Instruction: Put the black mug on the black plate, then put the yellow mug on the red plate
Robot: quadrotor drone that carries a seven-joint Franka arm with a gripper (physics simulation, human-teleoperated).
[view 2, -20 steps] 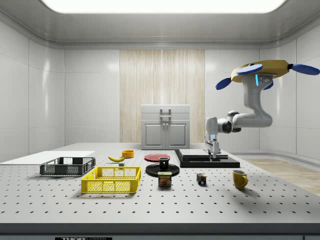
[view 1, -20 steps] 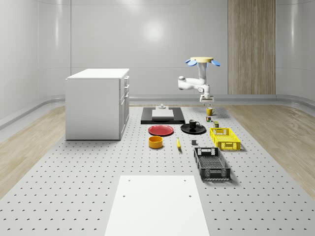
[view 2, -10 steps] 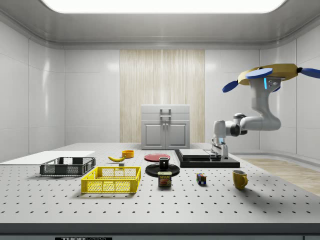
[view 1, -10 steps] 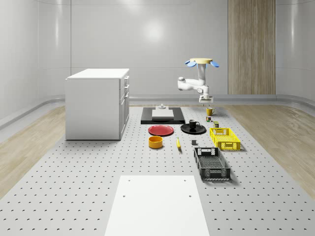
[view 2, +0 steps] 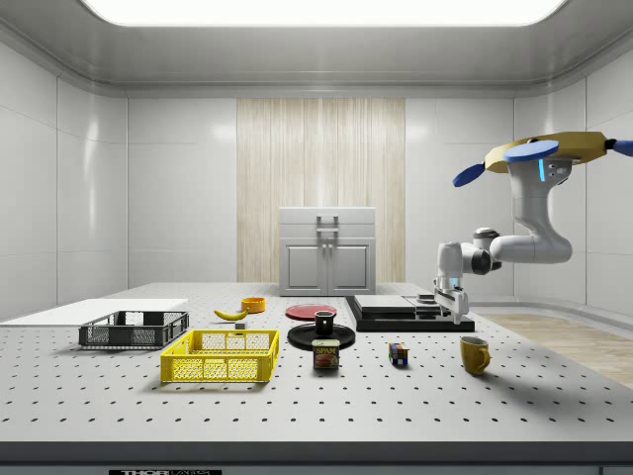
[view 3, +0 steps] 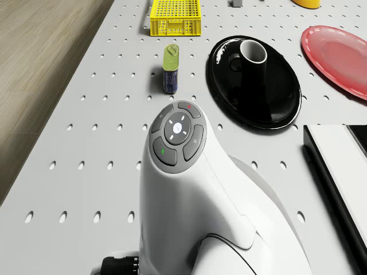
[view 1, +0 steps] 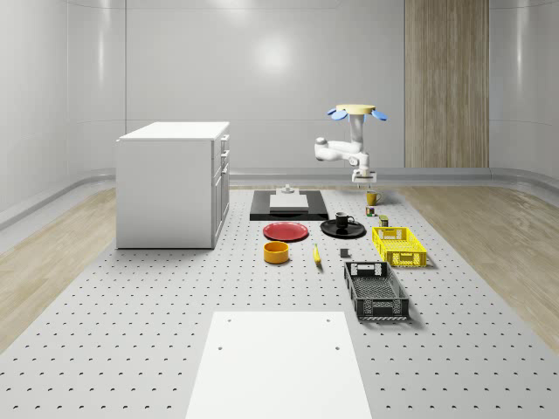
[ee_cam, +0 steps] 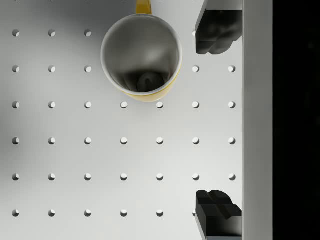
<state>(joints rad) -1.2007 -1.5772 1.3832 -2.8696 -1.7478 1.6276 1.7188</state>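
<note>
Whole-scene view: the drone (view 1: 358,111) hovers above the far end of the tabletop (view 1: 175,314), its arm hanging the hand (view 1: 366,181) just above the yellow mug (view 1: 372,198). The black mug (view 1: 342,220) already stands on the black plate (view 1: 342,229); the red plate (view 1: 286,231) lies bare at the black plate's 9 o'clock.

Side view: the hand (view 2: 457,309) hangs above the tabletop near the edge of the black tray (view 2: 407,315), with the yellow mug (view 2: 474,354) standing upright lower and nearer the camera.

Drone view: the black mug (view 3: 253,57) sits off-centre on the black plate (view 3: 269,100), the red plate (view 3: 338,57) just beside it, a tin (view 3: 170,69) close by.

Wrist view: the hand (ee_cam: 218,129) is spread wide, both fingers (ee_cam: 216,31) apart and empty. The yellow mug (ee_cam: 141,57) lies toward 10 o'clock of the gap, outside it. The pickup likely calls for centring the gap over the rim or wall before descending, and keeping clear of the tray edge.
</note>
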